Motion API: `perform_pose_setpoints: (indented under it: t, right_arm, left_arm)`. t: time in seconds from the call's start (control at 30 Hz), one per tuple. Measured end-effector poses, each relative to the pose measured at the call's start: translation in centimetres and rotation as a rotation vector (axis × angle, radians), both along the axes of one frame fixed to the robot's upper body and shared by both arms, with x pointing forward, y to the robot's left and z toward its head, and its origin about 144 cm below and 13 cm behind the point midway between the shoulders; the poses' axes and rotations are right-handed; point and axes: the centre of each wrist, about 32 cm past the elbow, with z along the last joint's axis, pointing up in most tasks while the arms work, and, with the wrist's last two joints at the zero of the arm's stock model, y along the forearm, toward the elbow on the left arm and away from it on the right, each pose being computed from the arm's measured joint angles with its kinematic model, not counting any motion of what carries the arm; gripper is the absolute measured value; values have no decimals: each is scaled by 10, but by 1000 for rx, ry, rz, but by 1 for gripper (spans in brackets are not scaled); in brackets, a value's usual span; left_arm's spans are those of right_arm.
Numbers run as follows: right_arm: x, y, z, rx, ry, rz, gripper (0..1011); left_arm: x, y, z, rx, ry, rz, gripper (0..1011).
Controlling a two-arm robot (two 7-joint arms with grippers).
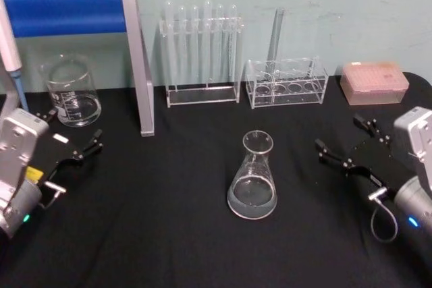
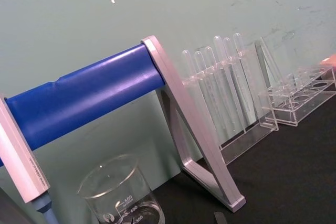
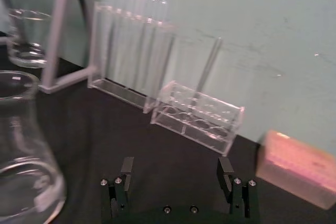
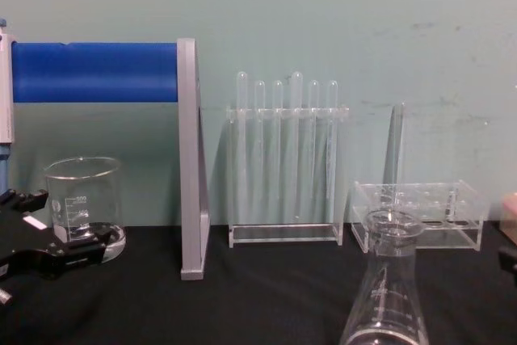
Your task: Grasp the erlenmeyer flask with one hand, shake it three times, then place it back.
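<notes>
Two tools on this rig, both empty. Head view: the erlenmeyer flask (image 1: 253,177) stands upright in the middle of the bench (image 1: 169,234). The right tool (image 1: 337,133) is spread wide off to its right, not touching, and the left tool (image 1: 71,131) is parked open near the beaker (image 1: 71,92). Left wrist view looks at that beaker and the blue stand (image 2: 84,98), so I'd leave that arm alone. Right wrist view: jaws wide apart, nothing between them, flask off to one side, so it should swing over and line up first. Chest view: narrow neck, flared rim. I'd grab just under the rim, square on, closing gently so the glass doesn't slip or tip.
</notes>
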Motion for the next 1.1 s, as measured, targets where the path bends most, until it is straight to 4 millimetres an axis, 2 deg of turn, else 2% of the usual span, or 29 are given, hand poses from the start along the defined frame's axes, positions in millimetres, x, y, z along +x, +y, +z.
perform_pose_setpoints:
  t: [0.3,0.53,1.1]
  right_arm:
    - [-18,-1,1,72,48,95,1002]
    - [-24,4,2,115,83,169,1003]
    - [-23,34,-2,161,123,285,1002]
  left_arm:
    - [0,0,0,0,0,0,1001]
    - [0,0,0,0,0,0,1001]
    - [0,0,0,0,0,0,1001]
